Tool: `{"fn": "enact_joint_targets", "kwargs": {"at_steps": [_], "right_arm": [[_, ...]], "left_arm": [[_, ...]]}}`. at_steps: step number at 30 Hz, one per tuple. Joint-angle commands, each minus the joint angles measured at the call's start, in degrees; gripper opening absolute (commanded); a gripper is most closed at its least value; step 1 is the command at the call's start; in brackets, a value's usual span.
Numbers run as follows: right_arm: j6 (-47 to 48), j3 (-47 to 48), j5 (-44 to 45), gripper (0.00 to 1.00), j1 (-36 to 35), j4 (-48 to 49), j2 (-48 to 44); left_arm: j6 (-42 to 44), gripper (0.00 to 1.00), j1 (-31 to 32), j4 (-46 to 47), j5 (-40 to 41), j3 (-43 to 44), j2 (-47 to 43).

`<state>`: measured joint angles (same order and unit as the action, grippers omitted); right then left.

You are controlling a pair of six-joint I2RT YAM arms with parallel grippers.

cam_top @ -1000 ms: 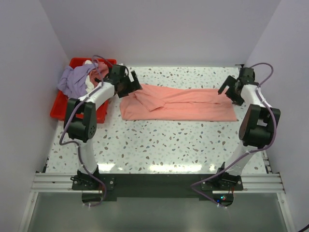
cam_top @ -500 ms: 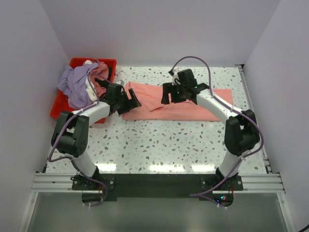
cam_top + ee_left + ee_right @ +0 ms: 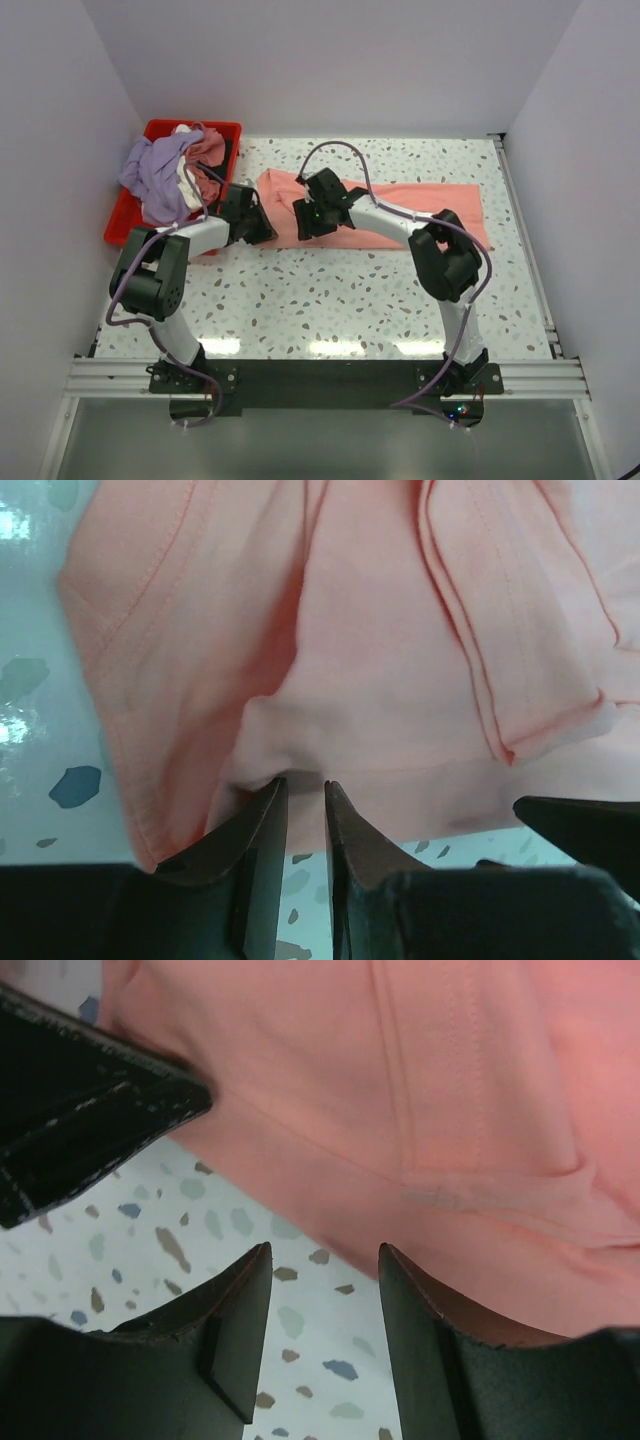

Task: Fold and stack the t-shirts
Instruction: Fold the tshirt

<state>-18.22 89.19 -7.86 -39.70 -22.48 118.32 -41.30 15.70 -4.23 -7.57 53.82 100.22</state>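
Observation:
A salmon-pink t-shirt (image 3: 400, 205) lies as a long band across the far half of the table. My left gripper (image 3: 262, 228) is at its near left corner. In the left wrist view its jaws (image 3: 302, 785) are nearly together and pinch a puckered fold of the hem (image 3: 380, 630). My right gripper (image 3: 303, 220) sits just to the right, along the same near edge. Its jaws (image 3: 325, 1252) stand apart over bare table, with the right fingertip at the pink hem (image 3: 450, 1080). Lavender (image 3: 150, 175), white (image 3: 186, 182) and dusty rose (image 3: 205, 145) t-shirts are heaped at the far left.
A red plastic bin (image 3: 125, 215) holds the heap at the far left, close to my left arm. The two grippers are very near each other: the left one's black body (image 3: 90, 1110) fills the right wrist view's top left. Walls close in the table on three sides.
My right arm has swung from the shirt's far right end across to its left end. My left gripper came down to the near left corner. Both sets of jaws have narrowed.

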Motion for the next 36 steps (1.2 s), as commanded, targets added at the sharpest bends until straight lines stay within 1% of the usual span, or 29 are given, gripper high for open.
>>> {"fn": "enact_joint_targets", "kwargs": {"at_steps": [1, 2, 4, 7, 10, 11, 13, 14, 16, 17, 18, 19, 23, 28, 30, 31, 33, 34, 36], "right_arm": [[-2.7, 3.54, 7.23, 0.5, 0.42, 1.38, 1.38], [-3.48, 3.54, 7.68, 0.5, 0.42, 1.65, 1.73], [-4.54, 3.8, 11.27, 0.5, 0.42, 1.91, 2.7], [-5.86, 4.33, 12.87, 0.51, 0.42, 3.75, 3.93], [-7.44, 5.38, 14.18, 0.47, 0.42, 5.69, 5.42], [-8.23, 6.34, 14.62, 0.41, 0.42, 5.95, 5.78], [-9.2, 7.31, 16.29, 0.35, 0.42, 6.04, 7.01], [-10.16, 8.19, 16.82, 0.29, 0.42, 5.96, 7.36], [-11.74, 8.46, 19.01, 0.23, 0.33, 5.96, 7.8], [-13.32, 8.46, 19.54, 0.14, 0.42, 6.3, 7.8], [-13.94, 8.37, 20.24, 0.11, 0.42, 6.66, 7.71], [-14.39, 8.37, 20.86, 0.06, 0.42, 7.18, 7.45], [-16.58, 9.85, 21.83, 0.05, 0.59, 9.12, 7.53], [-19.57, 14.78, 24.64, 0.08, 1.64, 4.82, 9.56], [-21.59, 16.02, 26.3, 0.13, 2.43, 2.89, 10.17], [-23.16, 16.28, 26.49, 0.2, 2.79, 2.36, 10.26], [-23.88, 16.63, 26.49, 0.22, 4.1, 1.48, 10.44], [-24.4, 16.89, 26.4, 0.27, 4.72, 0.95, 10.52], [-24.94, 18.12, 25.79, 0.3, 6.47, -1.07, 10.35]], "left_arm": [[0.61, 0.26, -0.5, -0.51, 3.09, -0.56, -0.3], [0.69, 0.25, -0.5, -0.6, 3.27, -0.56, -0.03], [0.69, 0.24, -0.5, -0.78, 3.44, -0.56, 0.32], [0.96, 0.24, -0.59, -1.22, 3.97, -0.47, 0.59], [1.13, 0.23, -0.67, -1.48, 4.32, -0.39, 0.94], [1.13, 0.23, -0.76, -1.57, 4.41, -0.21, 1.11], [1.13, 0.22, -0.85, -1.83, 4.5, 0.05, 1.38], [1.13, 0.22, -0.94, -1.84, 4.67, 0.05, 1.72], [1.22, 0.21, -1.03, -2.01, 4.76, 0.14, 1.9], [1.31, 0.21, -1.03, -2.01, 4.93, 0.14, 1.99], [1.31, 0.21, -1.11, -2.27, 5.11, 0.14, 2.08], [1.31, 0.21, -1.11, -2.27, 5.03, 0.14, 2.08], [1.57, 0.2, -1.29, -2.45, 5.55, 0.14, 2.43], [1.75, 0.19, -1.64, -2.8, 5.64, 0.14, 2.43], [1.84, 0.19, -1.64, -2.89, 5.64, 0.14, 2.34], [1.92, 0.19, -1.64, -2.98, 5.64, 0.23, 2.34], [2.01, 0.19, -1.73, -3.06, 5.64, 0.23, 2.08], [2.01, 0.19, -1.73, -3.24, 5.64, 0.23, 1.99], [2.1, 0.2, -1.73, -3.15, 5.55, 0.14, 1.47]]}}
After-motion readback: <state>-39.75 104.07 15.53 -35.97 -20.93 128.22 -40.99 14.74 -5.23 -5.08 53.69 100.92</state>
